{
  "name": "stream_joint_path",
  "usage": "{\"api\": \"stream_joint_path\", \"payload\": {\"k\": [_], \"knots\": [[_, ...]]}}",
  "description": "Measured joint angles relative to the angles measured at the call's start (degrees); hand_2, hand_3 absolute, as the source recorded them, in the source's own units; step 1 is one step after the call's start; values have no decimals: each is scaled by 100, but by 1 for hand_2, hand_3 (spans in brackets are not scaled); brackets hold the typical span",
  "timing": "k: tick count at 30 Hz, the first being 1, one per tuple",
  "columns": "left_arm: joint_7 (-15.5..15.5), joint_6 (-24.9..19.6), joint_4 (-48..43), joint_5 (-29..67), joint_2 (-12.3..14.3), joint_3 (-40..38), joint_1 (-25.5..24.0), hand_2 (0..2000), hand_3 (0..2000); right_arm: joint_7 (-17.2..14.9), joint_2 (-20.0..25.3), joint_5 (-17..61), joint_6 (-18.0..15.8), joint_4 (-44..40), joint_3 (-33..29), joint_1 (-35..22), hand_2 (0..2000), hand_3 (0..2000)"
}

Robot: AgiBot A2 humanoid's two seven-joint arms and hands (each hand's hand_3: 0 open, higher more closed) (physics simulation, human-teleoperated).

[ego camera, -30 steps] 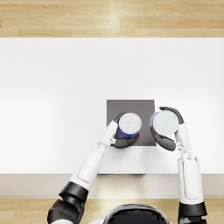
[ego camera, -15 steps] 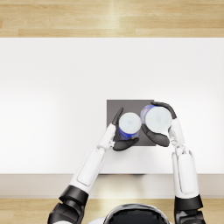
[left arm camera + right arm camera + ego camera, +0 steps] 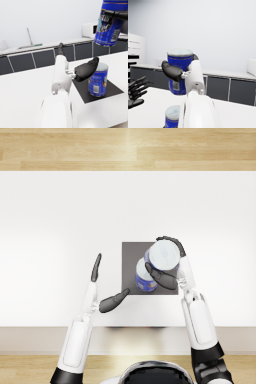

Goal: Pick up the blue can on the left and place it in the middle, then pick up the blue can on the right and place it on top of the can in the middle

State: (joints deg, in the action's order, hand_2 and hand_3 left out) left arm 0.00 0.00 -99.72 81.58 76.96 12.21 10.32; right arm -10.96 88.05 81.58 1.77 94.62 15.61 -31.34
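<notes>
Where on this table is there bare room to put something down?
The white table lies bare behind the dark mat, far left and far right. It is crowded at the mat: one blue can stands there, the right hand holds another above; left hand alongside.

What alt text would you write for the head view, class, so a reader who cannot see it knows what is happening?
Seen from above, the robot's right hand holds a blue can raised over a second blue can standing on a dark mat on a white table. The left hand is open beside the mat, holding nothing.
</notes>
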Motion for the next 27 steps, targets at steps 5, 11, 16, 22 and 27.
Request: {"api": "stream_joint_path", "payload": {"k": [5,11,16,22,27], "knots": [[0,0,-445,0,-48,-744,-360,0,0,-267,52,-1,396,-144,284,5,2000,1520],[0,0,-540,0,-16,-1060,-462,0,0,-301,45,-2,453,-417,475,153,2000,1520],[0,0,-519,0,22,-1059,-474,0,0,-301,37,-2,502,-626,484,275,639,1193],[0,0,-509,0,69,-984,-487,0,0,-356,74,0,1604,-679,489,312,0,0],[0,0,-483,0,114,-931,-462,0,0,-371,126,-1,1778,-516,443,297,0,0]]}}
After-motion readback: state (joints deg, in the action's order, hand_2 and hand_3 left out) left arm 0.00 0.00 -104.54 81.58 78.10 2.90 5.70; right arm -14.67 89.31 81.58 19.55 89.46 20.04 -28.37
